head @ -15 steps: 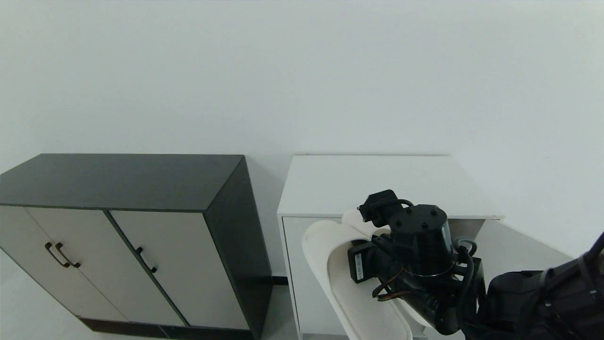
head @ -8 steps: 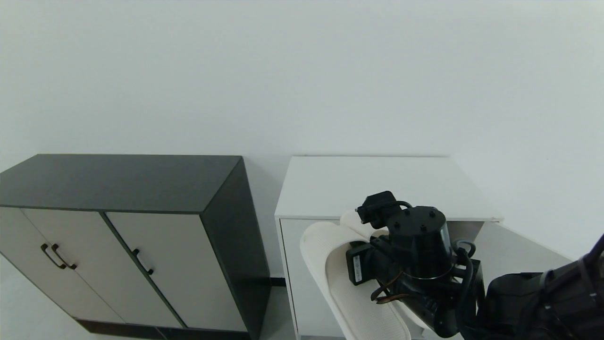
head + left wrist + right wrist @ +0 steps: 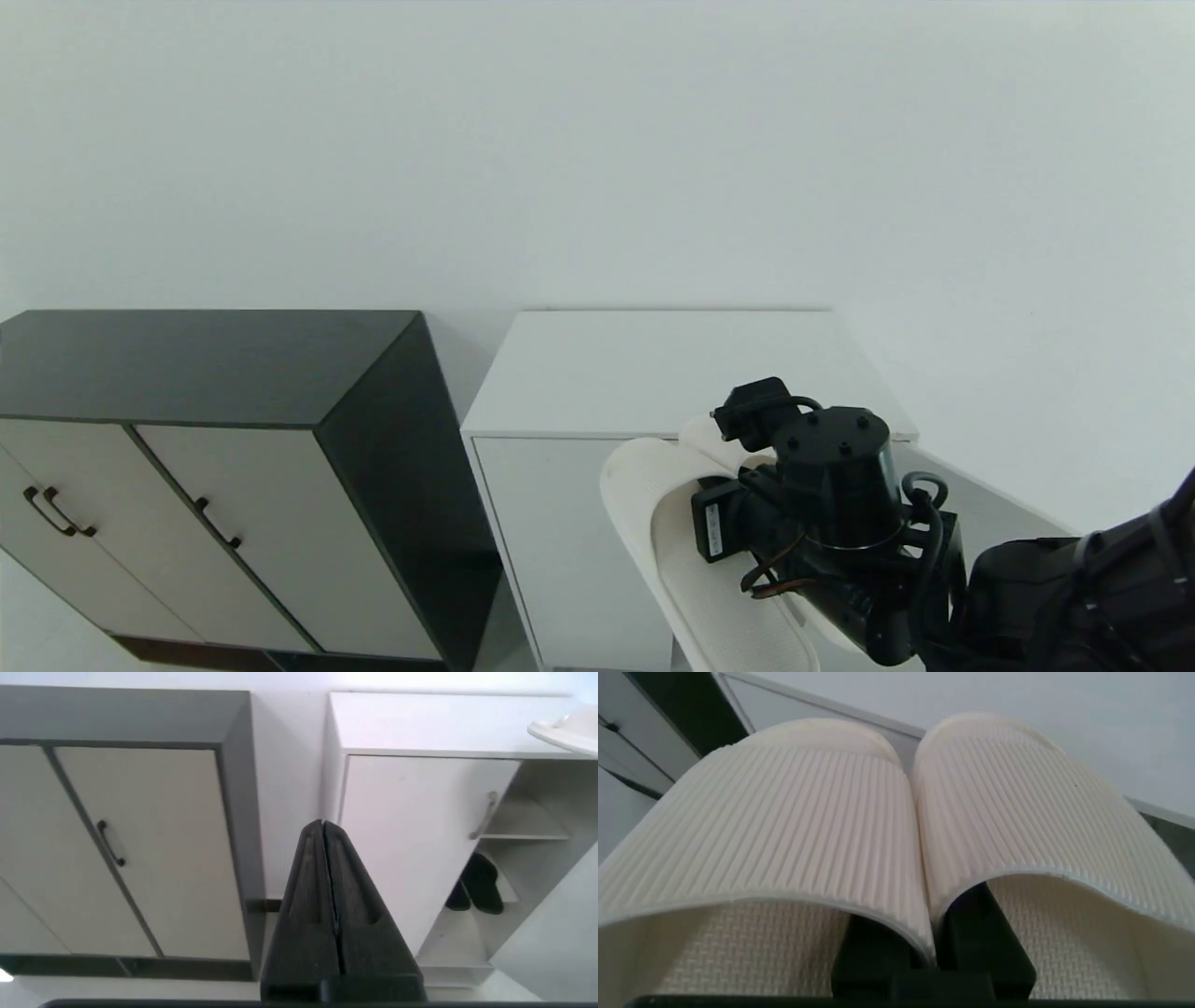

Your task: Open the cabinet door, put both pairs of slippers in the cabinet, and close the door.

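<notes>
The right gripper [image 3: 932,952] is clamped tight on a pair of cream ribbed slippers [image 3: 709,597], pinching their two inner edges together between its dark fingers [image 3: 878,957]. In the head view the pair hangs at 5 o'clock, footbeds toward the camera, in front of the plain white floor cabinet [image 3: 672,373].

The left gripper [image 3: 323,835] is pressed fully closed with nothing between its black fingers. Its wrist camera looks at the white cabinet's front, where one side stands open on shelves beside a closed door with a slim pale handle [image 3: 484,814]. A dark pair of footwear [image 3: 476,885] lies on a lower shelf inside.

At 8 o'clock in the head view stands a black-framed cabinet with beige doors [image 3: 187,359], its doors shut and its dark bar handles [image 3: 217,523] showing.

A small white sticker [image 3: 713,528] on the right wrist carries print too fine to read; no other writing can be made out.

Against a second ago, both cabinets and the wall line sit farther toward 9 o'clock in the head view. The whole backdrop has slid together, so the camera has swung. The right arm and its slippers hold the same place in the frame.
</notes>
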Robot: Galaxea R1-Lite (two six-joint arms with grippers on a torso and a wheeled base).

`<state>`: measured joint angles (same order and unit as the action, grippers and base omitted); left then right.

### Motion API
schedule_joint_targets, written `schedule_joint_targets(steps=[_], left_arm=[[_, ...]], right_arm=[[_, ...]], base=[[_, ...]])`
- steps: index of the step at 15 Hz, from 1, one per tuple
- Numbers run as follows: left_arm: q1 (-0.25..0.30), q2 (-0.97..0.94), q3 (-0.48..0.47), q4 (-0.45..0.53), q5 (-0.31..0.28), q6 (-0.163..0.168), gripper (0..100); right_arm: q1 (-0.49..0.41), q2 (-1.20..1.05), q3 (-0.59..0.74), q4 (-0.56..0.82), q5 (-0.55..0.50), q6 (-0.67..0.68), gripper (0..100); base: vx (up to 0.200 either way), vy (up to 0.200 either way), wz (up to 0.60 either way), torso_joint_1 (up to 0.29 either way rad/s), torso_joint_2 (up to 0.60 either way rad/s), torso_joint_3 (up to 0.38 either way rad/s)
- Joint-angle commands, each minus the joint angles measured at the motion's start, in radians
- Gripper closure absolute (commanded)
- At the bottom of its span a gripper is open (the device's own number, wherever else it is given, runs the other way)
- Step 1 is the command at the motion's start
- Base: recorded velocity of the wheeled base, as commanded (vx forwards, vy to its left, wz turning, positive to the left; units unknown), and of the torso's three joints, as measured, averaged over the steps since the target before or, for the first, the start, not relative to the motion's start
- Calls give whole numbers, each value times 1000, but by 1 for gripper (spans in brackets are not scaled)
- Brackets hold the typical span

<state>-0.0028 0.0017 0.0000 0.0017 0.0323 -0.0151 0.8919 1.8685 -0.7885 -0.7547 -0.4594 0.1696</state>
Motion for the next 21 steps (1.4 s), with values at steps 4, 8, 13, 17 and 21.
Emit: schedule_joint_targets(steps=[4, 8, 13, 17, 21], left_arm=[[0, 0, 0, 0, 0, 0, 100], [0, 0, 0, 0, 0, -3, 100], [0, 0, 0, 0, 0, -3, 100], [0, 0, 0, 0, 0, -3, 100], [0, 0, 0, 0, -2, 0, 100]], right_arm=[[1, -6, 22, -58, 2, -5, 100], [-2, 1, 31, -58, 1, -9, 100], [-4, 9, 32, -61, 1, -9, 100], [-4, 6, 41, -60, 4, -15, 100], [-2, 6, 57, -63, 2, -28, 100]], base=[[0, -200, 0, 1, 4, 6], [0, -100, 0, 2, 0, 1], [0, 0, 0, 0, 0, 0], [0, 0, 0, 0, 0, 0], [0, 0, 0, 0, 0, 0]])
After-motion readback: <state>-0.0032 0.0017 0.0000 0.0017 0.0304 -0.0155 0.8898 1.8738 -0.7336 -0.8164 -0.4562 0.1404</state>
